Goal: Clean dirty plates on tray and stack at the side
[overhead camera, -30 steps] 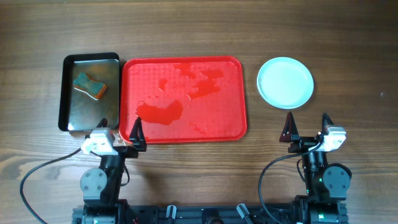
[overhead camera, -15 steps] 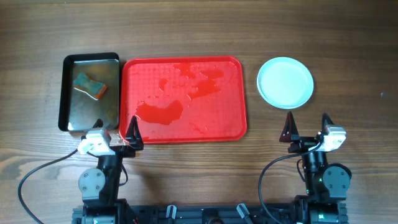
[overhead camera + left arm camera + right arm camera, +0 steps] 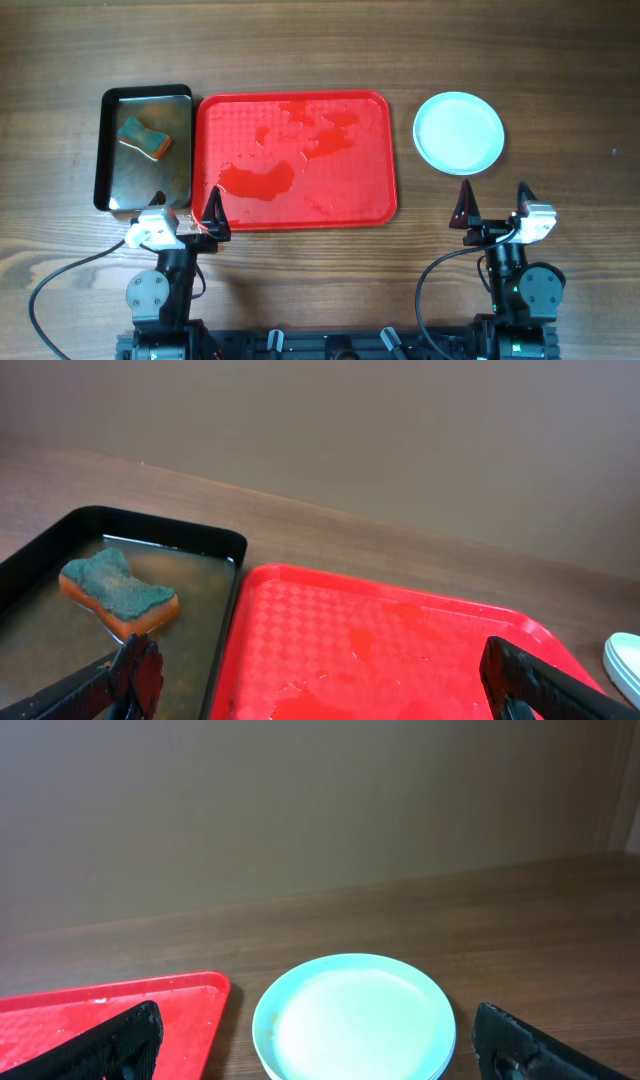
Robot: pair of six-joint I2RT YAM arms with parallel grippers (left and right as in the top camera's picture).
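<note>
While the plates [image 3: 353, 1017] sit stacked just ahead of your right gripper [image 3: 493, 192], w/ the wet tray [image 3: 340, 190] ahead of the left gripper [image 3: 190, 208], both gape wide, holding nothing. Plates look light, stiff, prob. slick: pinch the rim.

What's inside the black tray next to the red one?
The black tray holds a sponge, teal on top, orange below, in what looks like shallow water. The left gripper covers its near corner, and the spot under the sponge is hidden.
</note>
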